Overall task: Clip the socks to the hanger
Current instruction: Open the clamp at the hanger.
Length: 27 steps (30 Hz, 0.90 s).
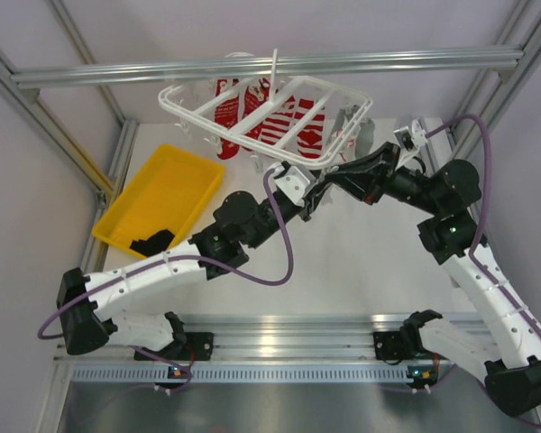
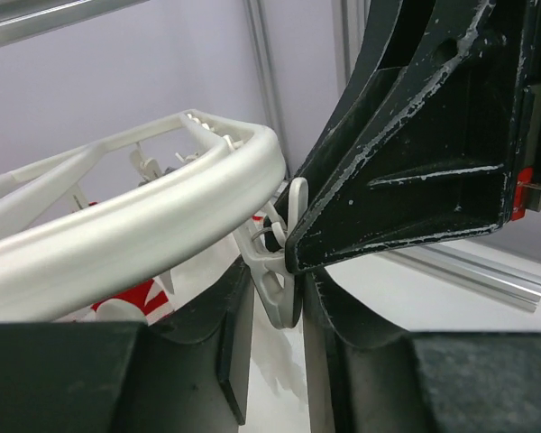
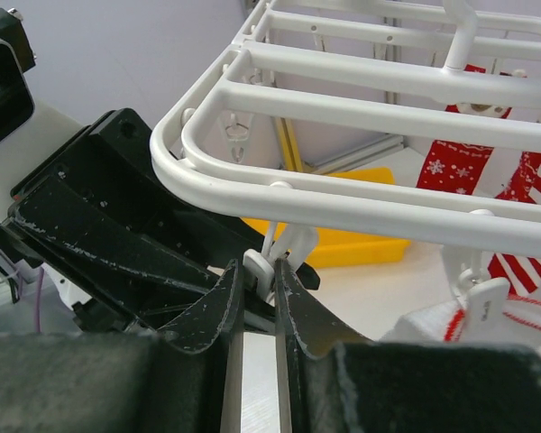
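- Step: working a clip (image 3: 272, 257) on the hanger (image 3: 361, 113). Right gripper (image 3: 257, 289) pinched on it; left gripper (image 2: 275, 352) narrowly flanks it, grip unclear.
- Black sock (image 1: 153, 242) lies in yellow tray (image 1: 176, 176); next, probably fetch it.

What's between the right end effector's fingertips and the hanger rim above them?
A small white clip, hanging from the hanger rim into the right end effector; the right wrist view shows it.

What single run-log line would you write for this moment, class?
right gripper: shut on hanger clip | left gripper: flanks it, grip unclear | black sock: in yellow tray
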### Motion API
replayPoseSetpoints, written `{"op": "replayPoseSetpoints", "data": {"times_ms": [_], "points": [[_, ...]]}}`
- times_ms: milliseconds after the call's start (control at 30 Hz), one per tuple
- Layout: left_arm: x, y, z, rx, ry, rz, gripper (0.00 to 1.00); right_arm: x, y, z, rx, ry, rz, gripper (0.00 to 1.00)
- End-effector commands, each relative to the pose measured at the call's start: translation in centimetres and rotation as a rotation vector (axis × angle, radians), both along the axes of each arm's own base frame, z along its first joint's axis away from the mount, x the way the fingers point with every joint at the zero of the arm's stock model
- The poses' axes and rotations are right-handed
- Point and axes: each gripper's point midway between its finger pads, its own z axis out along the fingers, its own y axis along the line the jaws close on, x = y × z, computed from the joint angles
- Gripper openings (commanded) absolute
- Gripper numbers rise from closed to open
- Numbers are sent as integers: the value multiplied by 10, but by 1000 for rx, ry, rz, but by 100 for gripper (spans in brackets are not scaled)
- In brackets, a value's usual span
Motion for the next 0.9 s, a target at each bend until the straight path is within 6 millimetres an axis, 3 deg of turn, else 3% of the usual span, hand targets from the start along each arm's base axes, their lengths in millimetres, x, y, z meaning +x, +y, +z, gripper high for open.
{"op": "replayPoseSetpoints", "data": {"times_ms": [0, 67, 133, 167, 333, 533, 633, 867], "points": [[-19, -3, 39, -108, -33, -103, 24, -11, 2, 10, 4, -54, 23, 0], [-20, -4, 40, -119, -9, -131, 11, -12, 2, 12, 10, -54, 30, 2], [-19, -4, 36, -134, 44, -157, 5, -15, 3, 13, 6, -61, 45, 16], [-16, -3, 35, -140, 70, -165, 0, -16, 3, 13, 4, -59, 49, 30], [-4, 6, 31, -218, 252, -276, 0, -8, -6, 11, -7, -61, 20, 52], [-13, 8, 33, -262, 326, -432, 0, -2, -11, 10, 3, -14, 93, 61], [-22, 7, 37, -262, 316, -484, 0, 4, -12, 13, 33, 7, 121, 58], [-21, 7, 29, -240, 328, -488, 0, 14, -17, 15, 115, 51, 111, 59]]}}
